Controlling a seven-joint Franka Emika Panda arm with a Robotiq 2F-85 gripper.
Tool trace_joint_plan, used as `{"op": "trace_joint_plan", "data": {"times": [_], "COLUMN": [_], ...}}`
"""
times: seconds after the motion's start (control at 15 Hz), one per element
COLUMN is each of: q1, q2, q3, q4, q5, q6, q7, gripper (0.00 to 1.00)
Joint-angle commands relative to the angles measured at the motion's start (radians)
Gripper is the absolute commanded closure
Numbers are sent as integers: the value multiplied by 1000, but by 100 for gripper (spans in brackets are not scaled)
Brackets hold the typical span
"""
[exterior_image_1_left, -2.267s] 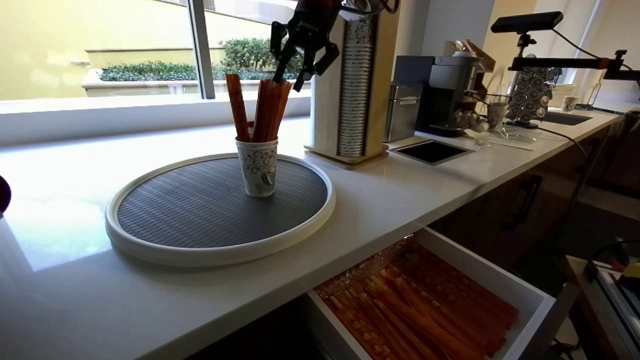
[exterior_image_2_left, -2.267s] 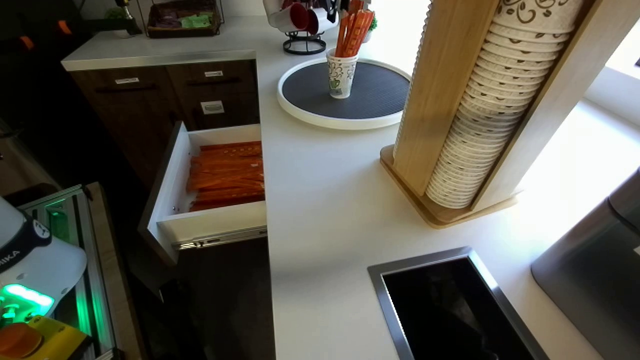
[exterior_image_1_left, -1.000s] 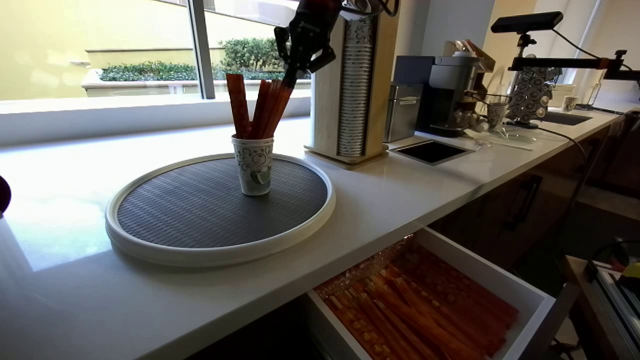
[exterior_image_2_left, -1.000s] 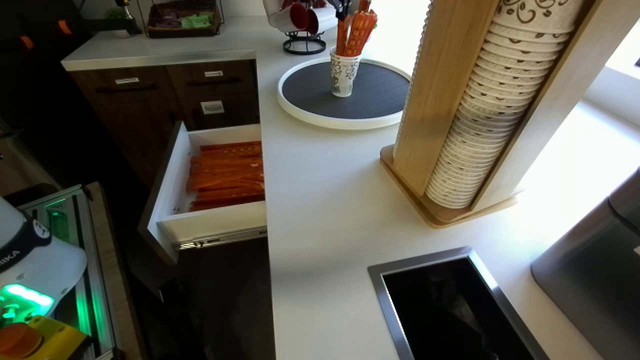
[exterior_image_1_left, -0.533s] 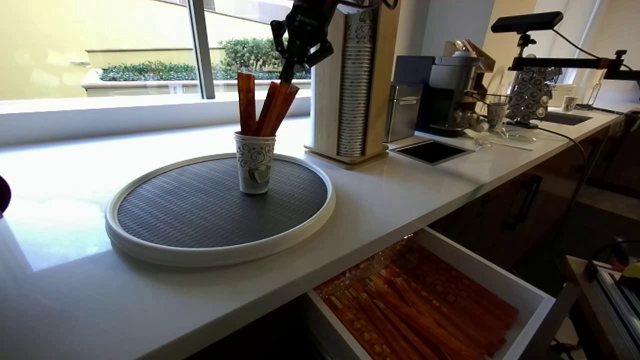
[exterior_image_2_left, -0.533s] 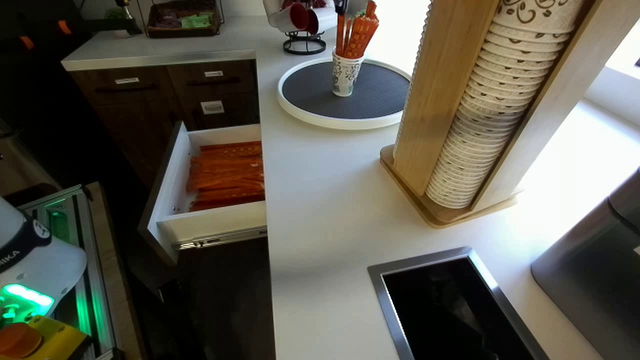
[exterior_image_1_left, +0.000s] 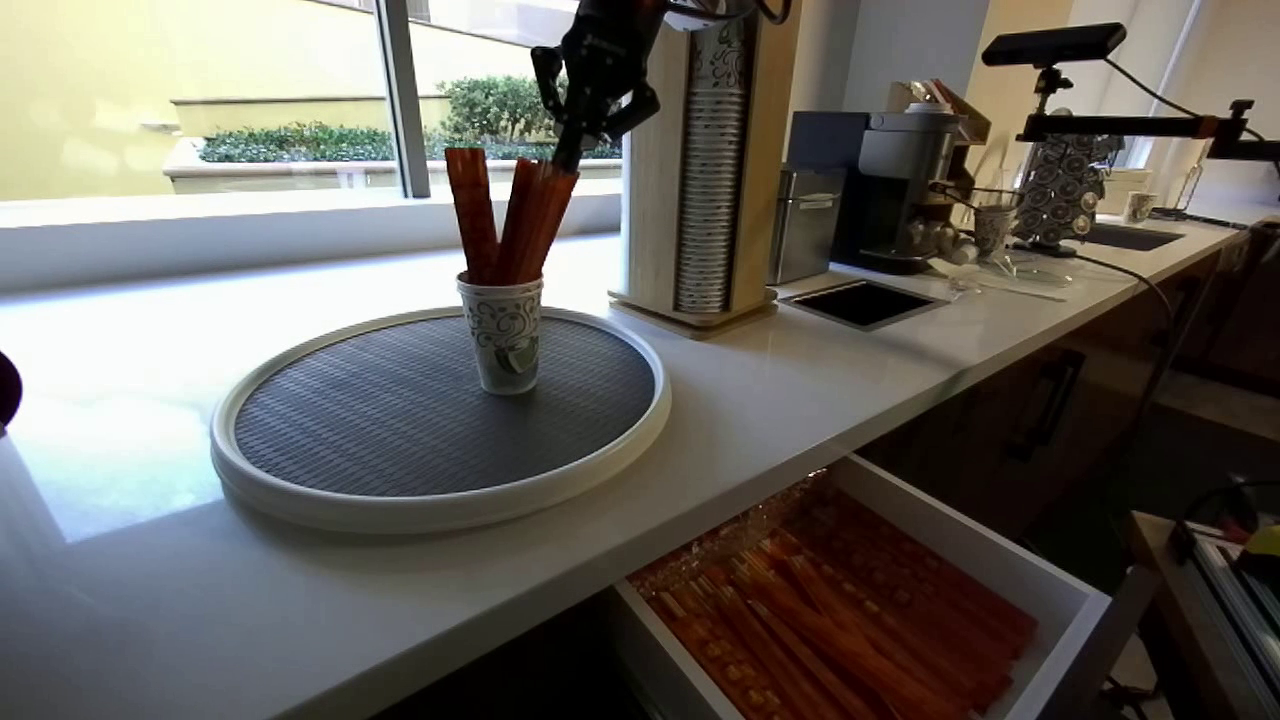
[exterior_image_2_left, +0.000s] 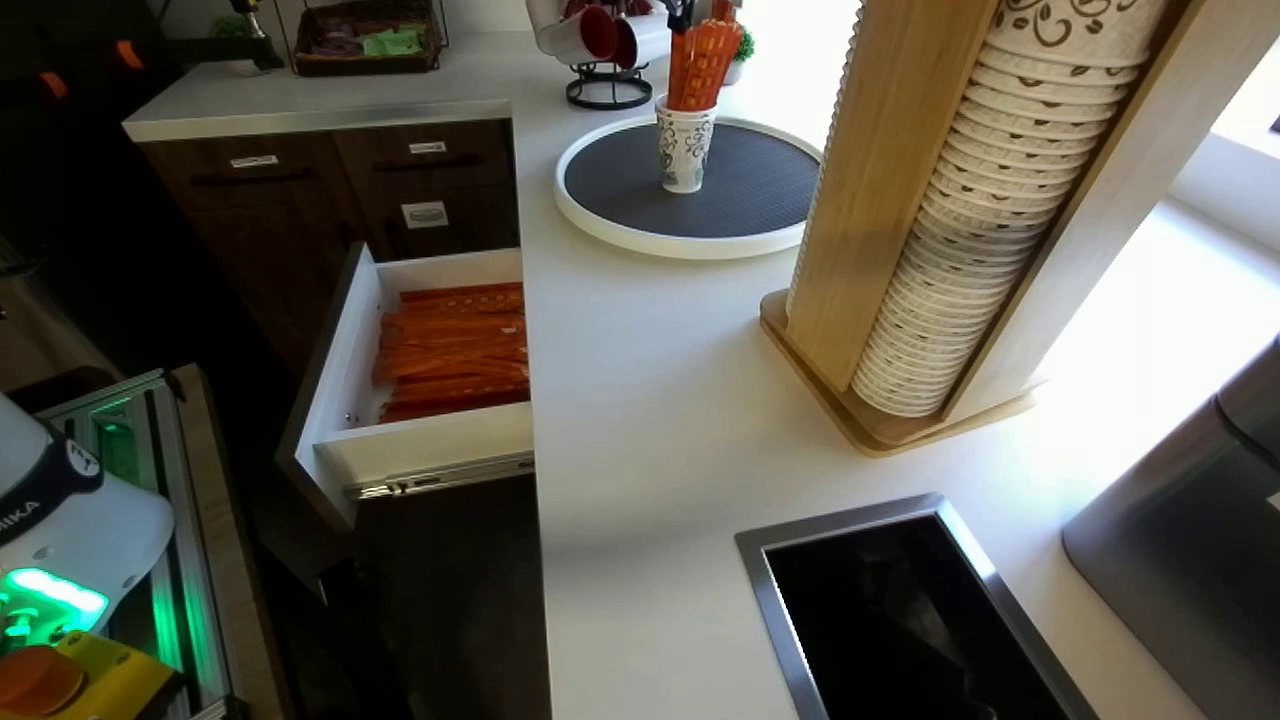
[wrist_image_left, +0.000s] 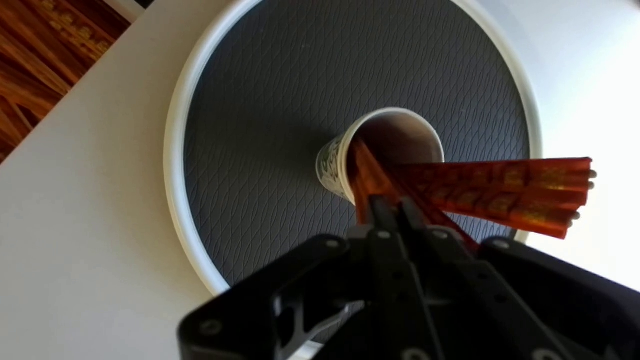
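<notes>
Drawn narrow, the tool (wrist_image_left: 395, 205) touches the tops of some red packets (exterior_image_1_left: 532, 225); its fingers pinch one. Taller than their cup (exterior_image_1_left: 505, 342), the packets lean on its rim, which props them yet lets them splay. Beneath it, the tray (exterior_image_1_left: 350, 430) sits between window edge and front edge of the surface (exterior_image_1_left: 760, 400), its raised lip likely containing things. Below that front edge, a pulled-out drawer (exterior_image_2_left: 430, 445) holds more packets (exterior_image_1_left: 850, 610) lying flat.

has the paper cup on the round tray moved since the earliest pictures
Yes, slightly: in an exterior view the paper cup now stands farther left, away from the wooden cup dispenser.
</notes>
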Motion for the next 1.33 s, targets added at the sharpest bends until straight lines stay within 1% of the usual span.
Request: {"op": "trace_joint_plan", "data": {"times": [0.0,0.73,1.27], "q1": [3,19,35], "q2": [30,32,20], "q3": [2,-1,3], "q4": [56,118,147], "q5": [-18,-88,-125], "q6": [-52,-111,-115], "q7": [-2,0,4], "gripper": [98,98,98]}}
